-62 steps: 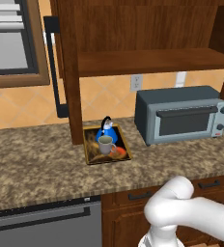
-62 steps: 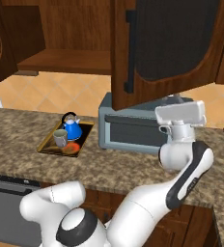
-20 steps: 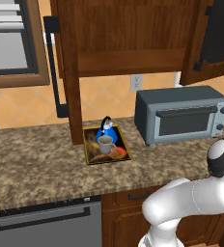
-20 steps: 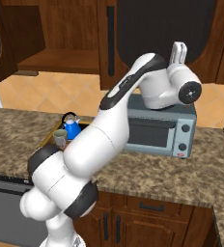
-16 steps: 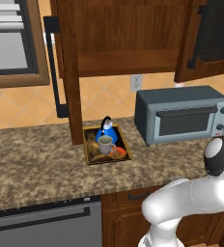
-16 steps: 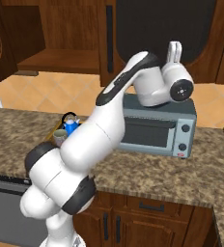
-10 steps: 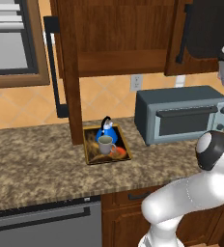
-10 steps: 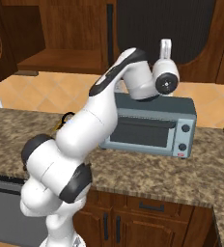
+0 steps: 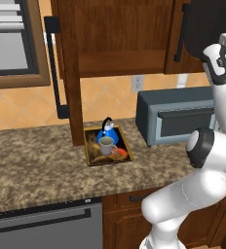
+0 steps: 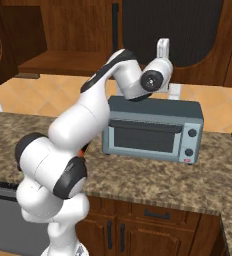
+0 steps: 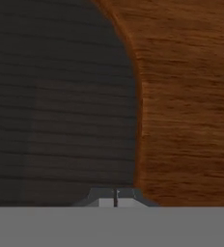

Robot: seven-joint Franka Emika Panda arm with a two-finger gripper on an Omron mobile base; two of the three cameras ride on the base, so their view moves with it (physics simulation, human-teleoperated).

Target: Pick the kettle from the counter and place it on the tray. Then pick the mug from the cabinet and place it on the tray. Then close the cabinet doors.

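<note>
jaws: We see our jaws (image 11: 115,198) pressed tight together with nothing between them. The two small tips meet at the bottom of the hand view.

in front of the jaws: Our jaws are right up against the right cabinet door (image 11: 181,106). We see its dark curved panel (image 11: 56,101) on one side and its brown wood frame on the other.

arm: Our white arm (image 10: 88,120) bends up high from the base. The hand (image 10: 162,50) points up at the door in the right base view. In the left base view the hand (image 9: 221,58) is at the right edge, by the same door.

cabinet: The big brown cabinet (image 9: 120,34) hangs on the wall above the desk. The left cabinet door (image 9: 68,73) stands open, swung out toward us, with a long black handle (image 9: 56,68) on it. The right door has a black handle (image 9: 181,31) too. It looks nearly shut, but we cannot tell for sure.

tray: The tray (image 9: 91,156) lies on the desk (image 9: 32,160), just beside the bottom of the open left door.

kettle: The blue kettle (image 9: 107,132) stands upright at the back of the tray.

mug: The grey mug (image 9: 105,145) stands upright on the tray, just in front of the kettle.

other things: A grey toaster oven (image 10: 153,130) sits on the desk to the right of the tray. A dark dishwasher (image 9: 42,226) is under the desk.
</note>
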